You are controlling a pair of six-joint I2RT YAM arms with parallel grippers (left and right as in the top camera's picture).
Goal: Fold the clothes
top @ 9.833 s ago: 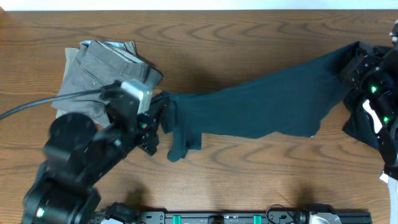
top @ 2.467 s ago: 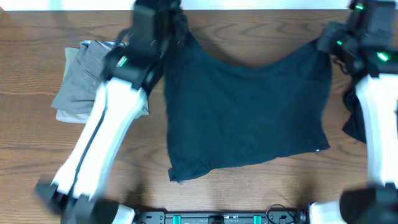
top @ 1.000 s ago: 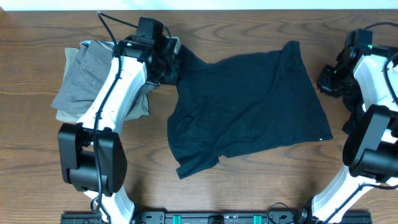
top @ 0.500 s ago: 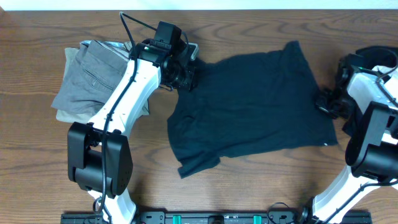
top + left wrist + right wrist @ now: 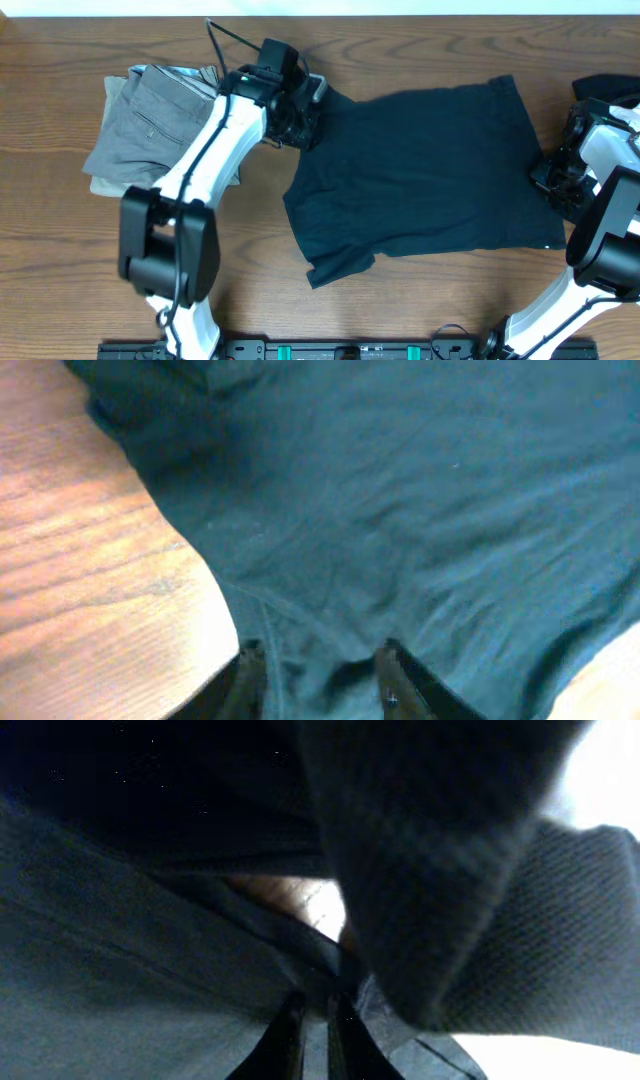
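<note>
Left pincer point(image 5: 300, 112) sits at the upper left corner of a black T-shirt point(image 5: 420, 170), upper centre of the overhead view. Its wrist view shows the two fingers partly apart, with the dark cloth lying below them, so it does not yet have hold of that corner. Right pincer point(image 5: 553, 180) is at the shirt's right edge, far right of the frame. Its fingers are almost closed, and a thin hem seems pinched between them.

The T-shirt lies spread across the middle of the wooden worktop point(image 5: 400, 310), slightly skewed and not yet folded. A flap at its lower left corner is crumpled.

Several things could go wrong from here:
- The left pincer has no hold on the cloth yet, so a pull now could leave that corner behind.
- An uneven pull from the two sides would probably twist the shirt further.
- The crumpled flap could be creased into any fold made now.
- The left arm passes just beside a folded pile of grey trousers point(image 5: 150, 120) at upper left, and a sideways swing could knock it apart.
- A dark garment point(image 5: 600, 85) lies near the right arm at upper right and could get caught.

The worktop's far edge runs close above the shirt, and the right side is crowded. The most open wood is the lower half of the frame.
</note>
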